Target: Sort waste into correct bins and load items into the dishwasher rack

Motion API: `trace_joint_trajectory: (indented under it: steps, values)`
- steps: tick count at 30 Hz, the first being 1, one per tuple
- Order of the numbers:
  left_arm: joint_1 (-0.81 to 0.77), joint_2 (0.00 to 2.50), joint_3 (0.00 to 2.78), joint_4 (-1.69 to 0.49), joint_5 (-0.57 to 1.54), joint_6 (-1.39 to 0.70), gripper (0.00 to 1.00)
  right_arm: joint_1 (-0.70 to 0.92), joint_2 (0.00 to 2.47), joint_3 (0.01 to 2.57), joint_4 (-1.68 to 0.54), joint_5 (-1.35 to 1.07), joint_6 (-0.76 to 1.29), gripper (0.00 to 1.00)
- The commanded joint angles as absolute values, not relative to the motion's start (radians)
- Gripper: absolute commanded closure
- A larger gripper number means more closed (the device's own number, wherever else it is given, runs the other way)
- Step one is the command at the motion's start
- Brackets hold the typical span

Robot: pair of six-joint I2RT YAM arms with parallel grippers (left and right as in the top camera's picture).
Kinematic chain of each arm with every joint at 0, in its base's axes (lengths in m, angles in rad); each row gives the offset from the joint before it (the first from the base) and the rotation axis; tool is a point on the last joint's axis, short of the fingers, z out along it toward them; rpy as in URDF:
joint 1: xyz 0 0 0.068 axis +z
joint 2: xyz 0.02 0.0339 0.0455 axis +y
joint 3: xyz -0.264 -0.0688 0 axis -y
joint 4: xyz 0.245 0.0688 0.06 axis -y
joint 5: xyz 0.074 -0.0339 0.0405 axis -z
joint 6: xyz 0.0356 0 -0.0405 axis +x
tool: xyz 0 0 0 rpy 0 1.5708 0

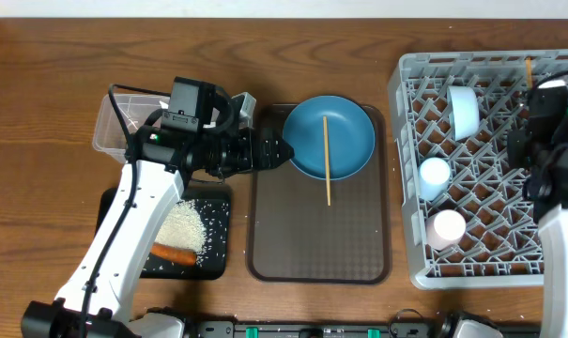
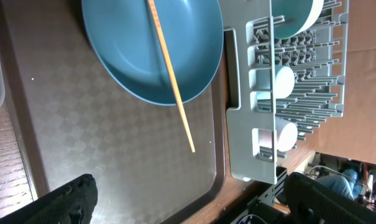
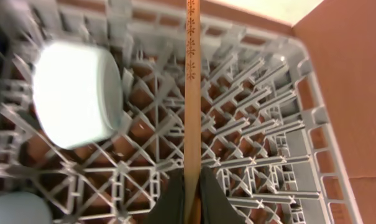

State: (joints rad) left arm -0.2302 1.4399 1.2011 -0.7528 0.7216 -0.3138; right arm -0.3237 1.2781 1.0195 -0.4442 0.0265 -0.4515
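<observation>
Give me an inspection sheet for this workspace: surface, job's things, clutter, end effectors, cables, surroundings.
surface: wooden table.
job's things: plate on the brown tray, one chopstick across it; bowl and two cups in the rack; rice and carrot in the black tray; clear tub partly hidden.
clutter: white specks on the brown tray.
end effectors: left end effector open beside the plate; right end effector shut on the second chopstick over the rack.
cables: black cable along the left arm.
surroundings: pale strip past the table's far edge.
</observation>
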Motion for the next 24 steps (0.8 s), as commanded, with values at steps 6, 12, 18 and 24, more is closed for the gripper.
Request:
trace_joint_trajectory:
  steps: [6,12,18,24]
  values:
    - [-0.228,1.430,1.207,-0.754,0.713,-0.304,0.02,-0.336,1.451,1.020,-0.402,-0.012,-0.540,0.99]
    - [-0.228,1.430,1.207,-0.754,0.713,-0.304,0.02,-0.336,1.493,1.020,-0.349,-0.013,-0.540,0.99]
    - [-0.228,1.430,1.207,-0.754,0.713,-0.304,0.02,-0.336,1.495,1.020,-0.322,-0.012,-0.540,0.98]
    - [-0.228,1.430,1.207,-0.754,0.713,-0.304,0.02,-0.336,1.500,1.020,-0.319,-0.012,-0.534,0.72]
